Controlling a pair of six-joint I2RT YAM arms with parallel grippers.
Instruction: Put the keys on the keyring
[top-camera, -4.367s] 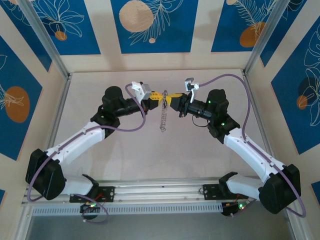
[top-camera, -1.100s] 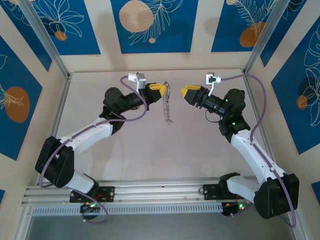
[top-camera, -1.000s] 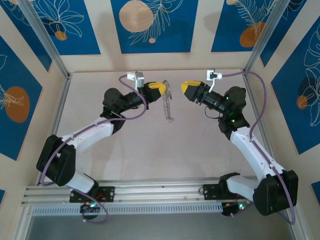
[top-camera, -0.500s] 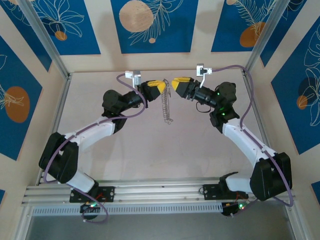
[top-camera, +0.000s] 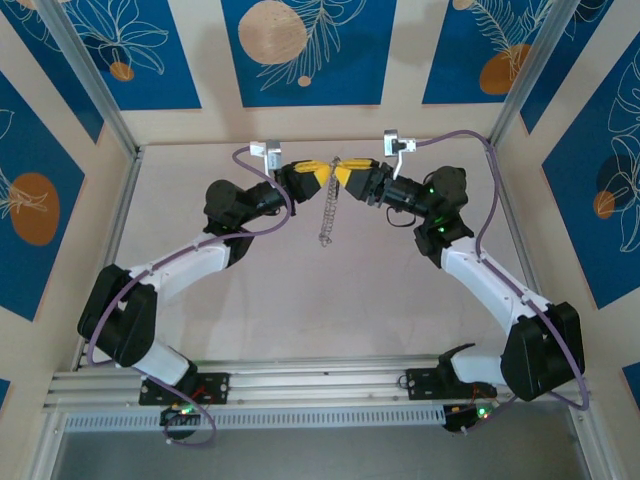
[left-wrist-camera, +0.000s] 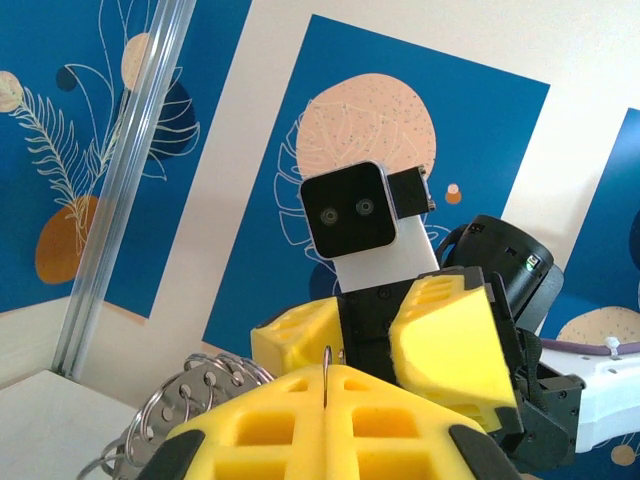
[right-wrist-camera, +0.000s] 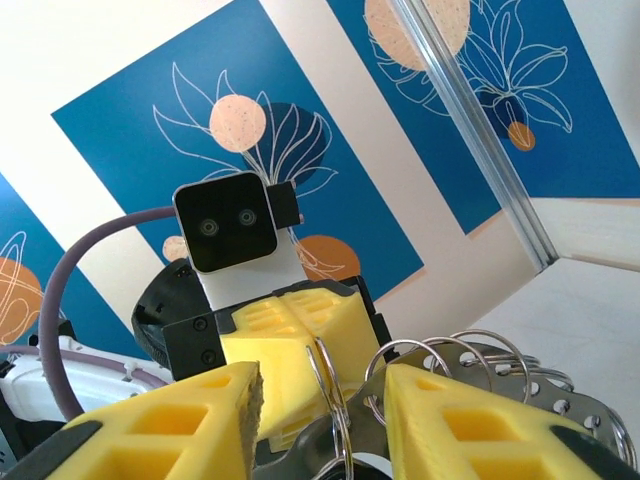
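My left gripper (top-camera: 322, 176) is raised over the far middle of the table and is shut on the top wire of the keyring (top-camera: 327, 215), which hangs below it as a floppy silvery chain. In the left wrist view a thin wire stands up from the seam of the left gripper (left-wrist-camera: 326, 372), and a bunch of small rings (left-wrist-camera: 185, 400) hangs at its left. My right gripper (top-camera: 343, 177) faces it nose to nose. In the right wrist view the right gripper (right-wrist-camera: 325, 388) is open, its yellow fingers (right-wrist-camera: 170, 420) either side of a doubled ring wire, not touching it. The keys are hidden.
Blue and cream patterned walls (top-camera: 300, 50) with aluminium posts (top-camera: 90, 75) close in the pale table (top-camera: 330, 300) on three sides. Purple cables (top-camera: 470, 150) loop above both wrists. A rail (top-camera: 320, 380) with the arm bases runs along the near edge.
My right gripper has swung left from open space until its jaws straddle the ring wire at the left gripper's tips, and they have narrowed. The left gripper has kept its hold; the chain sways slightly.
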